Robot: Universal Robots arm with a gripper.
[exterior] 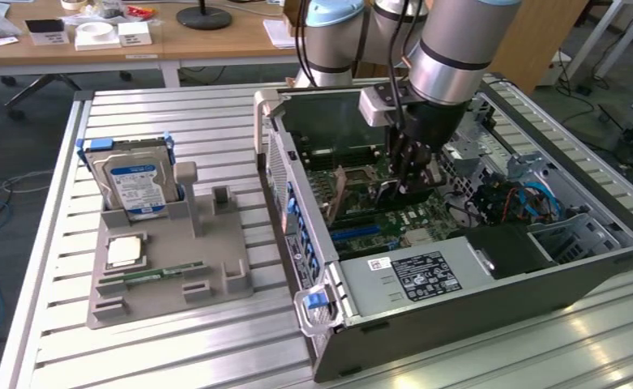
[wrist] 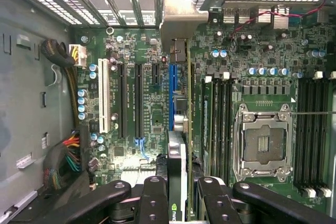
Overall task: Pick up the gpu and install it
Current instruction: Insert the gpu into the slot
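Note:
Seen edge-on in the wrist view, the gpu [wrist: 179, 171] is a thin dark card with a green logo near my fingers, and its silvery end bracket [wrist: 178, 17] reaches the case's rear slot openings. My gripper [wrist: 180, 200] is shut on it, with one black finger [wrist: 153, 199] on either side. The card stands upright over the motherboard [wrist: 142, 51], right beside the blue expansion slot [wrist: 171, 95]. Whether it is seated in the slot I cannot tell. In the exterior view my gripper [exterior: 409, 180] reaches down into the open computer case [exterior: 457, 275], and the gpu [exterior: 400, 194] shows dimly below it.
Left of the case in the exterior view, a grey parts holder [exterior: 203, 267] carries a silver hard drive [exterior: 134, 185], a CPU [exterior: 125, 251] and a green RAM stick [exterior: 154, 275]. Around the card are RAM slots [wrist: 218, 124], the CPU socket [wrist: 262, 142] and power cables [wrist: 71, 156].

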